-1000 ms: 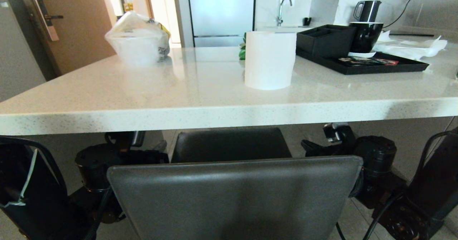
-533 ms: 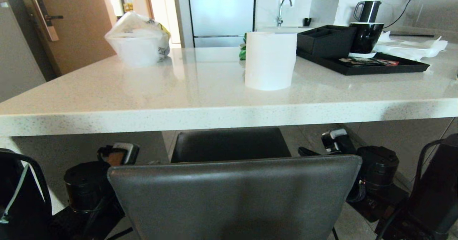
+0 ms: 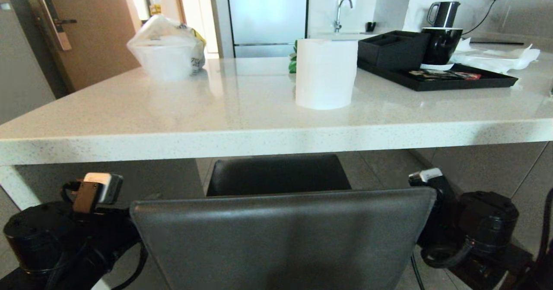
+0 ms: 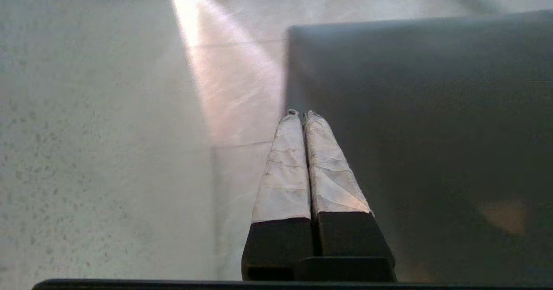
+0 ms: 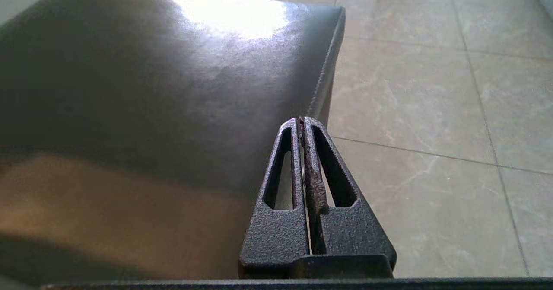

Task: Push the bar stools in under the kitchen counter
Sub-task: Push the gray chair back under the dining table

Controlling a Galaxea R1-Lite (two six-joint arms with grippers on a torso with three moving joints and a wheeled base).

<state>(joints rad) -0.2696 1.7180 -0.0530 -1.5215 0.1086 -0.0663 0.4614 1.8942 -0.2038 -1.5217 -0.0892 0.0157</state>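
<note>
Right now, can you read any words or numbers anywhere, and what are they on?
No text can be read.
Plastic bag on the kitchen counter: coloured print, too blurred to read.
Packets in the black tray: print too small to read.
Grey bar stool: no label showing.

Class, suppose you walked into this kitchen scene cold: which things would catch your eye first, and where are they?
The grey stool back fills the foreground, its dark seat tucked below the thick white counter. A white paper roll stands mid-counter, with a black tray to its right. The shut left gripper and right gripper flank the stool.
</note>
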